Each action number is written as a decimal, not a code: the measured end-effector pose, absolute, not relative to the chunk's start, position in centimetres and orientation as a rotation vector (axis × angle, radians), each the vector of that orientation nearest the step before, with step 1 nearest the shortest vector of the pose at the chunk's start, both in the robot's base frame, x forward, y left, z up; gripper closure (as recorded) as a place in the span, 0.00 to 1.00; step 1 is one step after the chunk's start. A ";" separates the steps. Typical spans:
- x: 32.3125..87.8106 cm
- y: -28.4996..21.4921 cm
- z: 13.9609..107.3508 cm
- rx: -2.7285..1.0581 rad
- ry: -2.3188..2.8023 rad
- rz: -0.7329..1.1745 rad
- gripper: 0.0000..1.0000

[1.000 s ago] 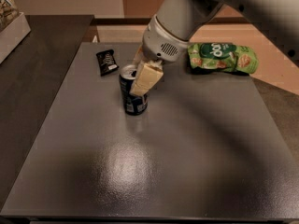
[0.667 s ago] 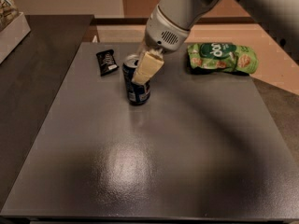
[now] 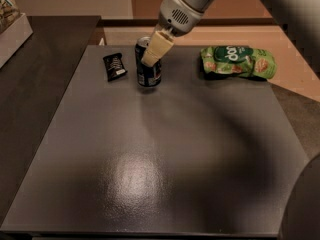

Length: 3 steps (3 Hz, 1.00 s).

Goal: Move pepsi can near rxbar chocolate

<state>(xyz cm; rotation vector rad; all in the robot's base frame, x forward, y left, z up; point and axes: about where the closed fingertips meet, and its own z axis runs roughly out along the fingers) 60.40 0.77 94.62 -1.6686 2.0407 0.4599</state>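
The pepsi can (image 3: 148, 71), dark navy with a silver top, is held just above the far side of the dark grey table (image 3: 175, 149). My gripper (image 3: 150, 55) comes down from the upper right and is shut on the can; one cream finger (image 3: 156, 48) lies across its front, and the other is hidden behind it. The rxbar chocolate (image 3: 114, 66), a small flat black bar with white lettering, lies just left of the can, a short gap apart.
A green snack bag (image 3: 237, 61) lies at the far right of the table. A darker counter (image 3: 40, 79) adjoins the table's left side, with a pale box (image 3: 12, 29) at the far left. A dark rounded shape fills the lower right corner.
My gripper has carried the can toward the far edge of the table, and it is now held alongside the rxbar chocolate and closer to it. The bar and the green bag have not moved.
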 end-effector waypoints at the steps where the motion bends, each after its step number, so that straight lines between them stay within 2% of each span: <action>1: 63.0 1.5 95.4 -1.596 2.058 0.465 1.00; 3: 66.7 3.1 95.2 -1.493 2.115 0.443 1.00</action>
